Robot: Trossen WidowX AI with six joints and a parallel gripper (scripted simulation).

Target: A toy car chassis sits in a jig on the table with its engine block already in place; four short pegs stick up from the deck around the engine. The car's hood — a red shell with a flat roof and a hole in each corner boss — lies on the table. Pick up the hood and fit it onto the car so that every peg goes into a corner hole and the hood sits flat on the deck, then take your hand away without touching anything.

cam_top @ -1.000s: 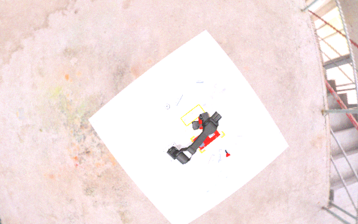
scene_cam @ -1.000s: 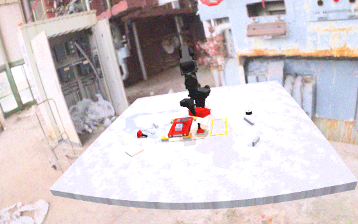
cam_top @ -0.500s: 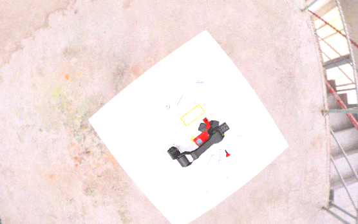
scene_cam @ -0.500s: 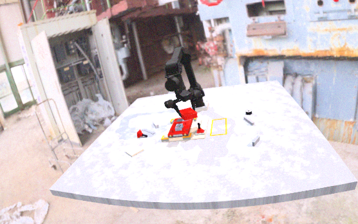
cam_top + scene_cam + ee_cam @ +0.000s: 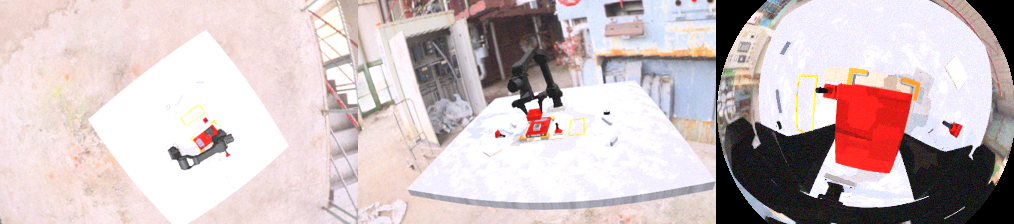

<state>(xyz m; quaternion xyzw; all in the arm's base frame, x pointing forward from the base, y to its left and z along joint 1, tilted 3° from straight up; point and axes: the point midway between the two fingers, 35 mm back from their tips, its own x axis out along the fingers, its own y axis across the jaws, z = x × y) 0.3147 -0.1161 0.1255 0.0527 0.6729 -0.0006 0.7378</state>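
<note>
The red hood (image 5: pixel 534 114) (image 5: pixel 870 128) hangs between my gripper's fingers (image 5: pixel 533 107), which are shut on its sides. It is held a little above the table, over the far end of the car as the exterior camera sees it. The red chassis (image 5: pixel 541 129) (image 5: pixel 197 138) sits in its white and orange jig (image 5: pixel 532 138), with the grey engine block (image 5: pixel 537 125) on the deck. The pegs are too small to make out. In the top view the arm (image 5: pixel 206 154) reaches across from the lower left, and its wrist is beside the hood.
A yellow outlined rectangle (image 5: pixel 577 134) (image 5: pixel 192 109) (image 5: pixel 799 103) is marked beside the jig. A small red and black piece (image 5: pixel 558 130) (image 5: pixel 205 120) stands between them. A red cone piece (image 5: pixel 498 133) (image 5: pixel 228 155), grey blocks (image 5: pixel 606 120) (image 5: pixel 613 140), a black disc (image 5: pixel 606 112) and a pale strip (image 5: pixel 492 152) lie around.
</note>
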